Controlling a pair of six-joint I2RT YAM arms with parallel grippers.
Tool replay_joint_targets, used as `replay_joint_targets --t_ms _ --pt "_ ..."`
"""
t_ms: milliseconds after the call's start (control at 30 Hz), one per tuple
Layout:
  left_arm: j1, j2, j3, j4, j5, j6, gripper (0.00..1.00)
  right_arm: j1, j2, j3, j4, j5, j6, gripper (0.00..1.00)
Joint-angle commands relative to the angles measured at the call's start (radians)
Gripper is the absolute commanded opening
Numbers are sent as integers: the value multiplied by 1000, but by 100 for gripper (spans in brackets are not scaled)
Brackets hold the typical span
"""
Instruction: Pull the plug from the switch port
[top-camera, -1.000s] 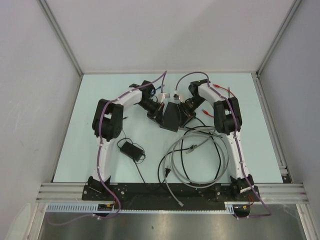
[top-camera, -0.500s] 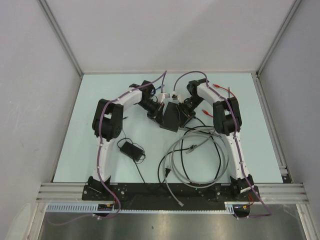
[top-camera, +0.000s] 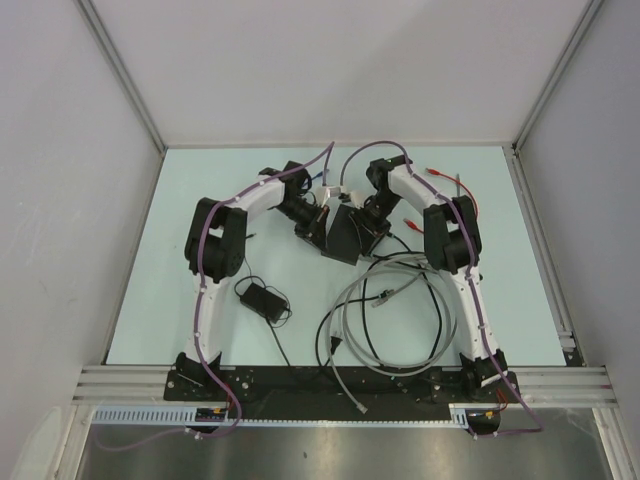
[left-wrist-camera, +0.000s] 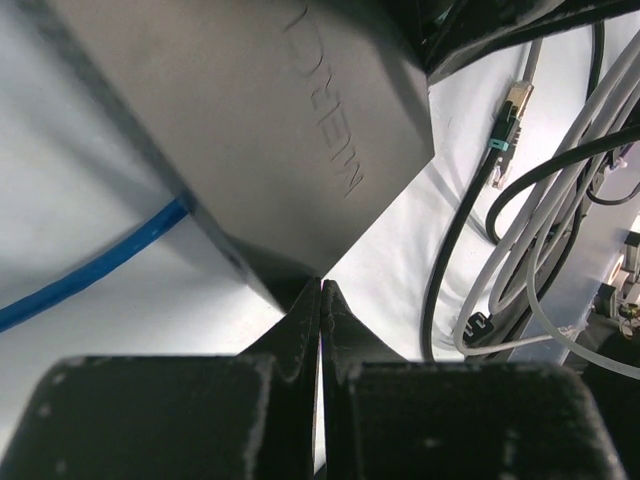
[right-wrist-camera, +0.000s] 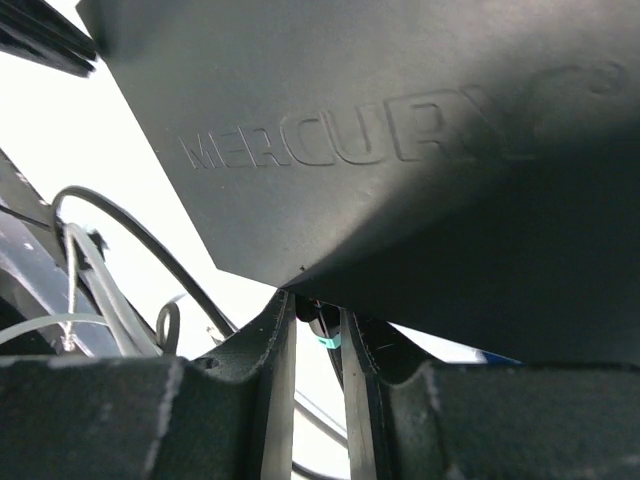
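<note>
The switch is a flat matte-black box between my two grippers, tilted up off the table. In the left wrist view the switch has a blue cable running into its side. My left gripper is shut and empty, its tips touching the switch's near corner. My right gripper is at the switch's far right edge. In the right wrist view its jaws stand narrowly apart under the switch, closed on a dark plug with a teal tab at the box's edge. The port itself is hidden.
Grey and black cables lie coiled in front of the switch. A loose plug with a teal boot lies on the table to its right. A small black adapter brick with a thin cord sits near left. Red leads lie by the right arm.
My right gripper and forearm have turned a little, and the switch has turned slightly with them. My left arm has stayed put.
</note>
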Motion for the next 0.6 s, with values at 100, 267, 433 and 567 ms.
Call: replay_joint_targets --t_ms 100,267,433,567 --pt "0 47 -34 55 -169 49 0 -59 16 -87 -10 363 -40 0" --pt "0 46 -36 55 -169 48 0 -88 13 -43 -53 139 -62 5" --pt "0 43 -44 55 -171 49 0 -88 21 6 -71 48 -69 9" --pt "-3 36 -48 53 -174 51 0 -88 45 43 -91 13 -78 23"
